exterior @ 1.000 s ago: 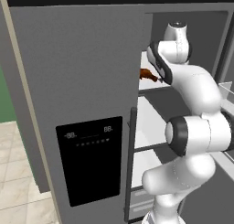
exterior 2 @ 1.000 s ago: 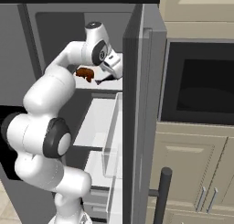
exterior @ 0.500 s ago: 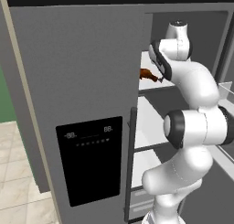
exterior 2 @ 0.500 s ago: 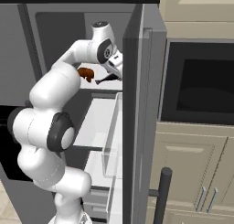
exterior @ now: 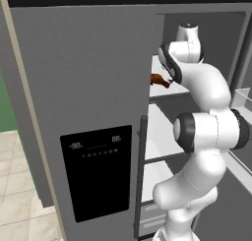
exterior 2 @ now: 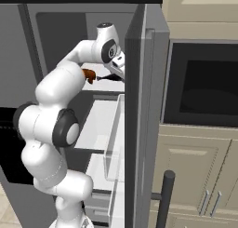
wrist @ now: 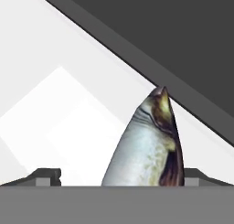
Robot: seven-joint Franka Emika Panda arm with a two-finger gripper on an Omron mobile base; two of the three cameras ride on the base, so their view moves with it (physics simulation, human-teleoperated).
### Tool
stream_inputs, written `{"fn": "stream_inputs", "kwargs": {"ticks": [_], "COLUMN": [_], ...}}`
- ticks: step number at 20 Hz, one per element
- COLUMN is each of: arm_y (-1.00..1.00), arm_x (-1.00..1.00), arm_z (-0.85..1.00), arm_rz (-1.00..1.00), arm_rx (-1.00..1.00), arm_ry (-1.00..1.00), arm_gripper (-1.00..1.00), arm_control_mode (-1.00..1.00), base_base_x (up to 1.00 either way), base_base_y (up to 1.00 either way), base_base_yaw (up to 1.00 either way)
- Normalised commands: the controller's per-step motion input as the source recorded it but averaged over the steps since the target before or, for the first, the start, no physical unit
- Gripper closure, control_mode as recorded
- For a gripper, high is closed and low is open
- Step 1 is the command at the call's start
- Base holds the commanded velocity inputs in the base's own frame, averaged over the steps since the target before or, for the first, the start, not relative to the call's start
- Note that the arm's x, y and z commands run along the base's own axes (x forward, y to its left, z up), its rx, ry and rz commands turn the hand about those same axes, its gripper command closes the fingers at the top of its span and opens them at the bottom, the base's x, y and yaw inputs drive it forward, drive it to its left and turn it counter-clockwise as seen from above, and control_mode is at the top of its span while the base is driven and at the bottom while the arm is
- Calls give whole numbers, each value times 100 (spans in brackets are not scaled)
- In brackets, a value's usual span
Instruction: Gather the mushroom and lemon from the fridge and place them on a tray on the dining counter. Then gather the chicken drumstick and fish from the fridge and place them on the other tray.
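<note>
In the left base view, the closed fridge door [exterior: 83,112] with its dark display panel [exterior: 97,171] fills the left half. At about 2 o'clock from that panel, the brown chicken drumstick [exterior: 158,80] lies on the upper fridge shelf [exterior: 165,95], and the white arm [exterior: 206,132] rises to its right and reaches into the open fridge.

In the right base view, the arm stands at the left; the drumstick [exterior 2: 88,75] sits at about 9 o'clock from the gripper [exterior 2: 114,75], close to it on the same shelf. To the right come the open door's edge [exterior 2: 139,120], then the dark oven [exterior 2: 204,87] above the cream cabinets [exterior 2: 195,176].

In the hand view, the gripper [wrist: 121,177] has its jaws spread wide apart, one tip at each lower corner. The fish [wrist: 148,145] lies between them on the white shelf, its head pointing to 12 o'clock; whether the tips touch it cannot be told.
</note>
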Motion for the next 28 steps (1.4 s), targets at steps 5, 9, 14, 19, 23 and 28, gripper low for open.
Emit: {"fn": "stream_inputs", "kwargs": {"ticks": [5, 9, 14, 19, 23, 28], "arm_y": [0, 0, 0, 0, 3, 25], "arm_x": [1, -33, -74, -100, -100, -100], "arm_z": [-28, -14, -18, -2, 7, 23], "arm_rz": [-1, 0, -1, 0, 0, 0], "arm_rx": [0, 0, 0, 0, 1, 0], "arm_ry": [0, -4, -12, -14, -7, -4], "arm_gripper": [100, 100, 100, 100, 100, 100], "arm_control_mode": [-100, -100, -100, -100, -100, -100], "base_base_x": [0, 0, 0, 0, 0, 0], "base_base_y": [0, 0, 0, 0, 0, 0], "base_base_yaw": [0, 0, 0, 0, 0, 0]}}
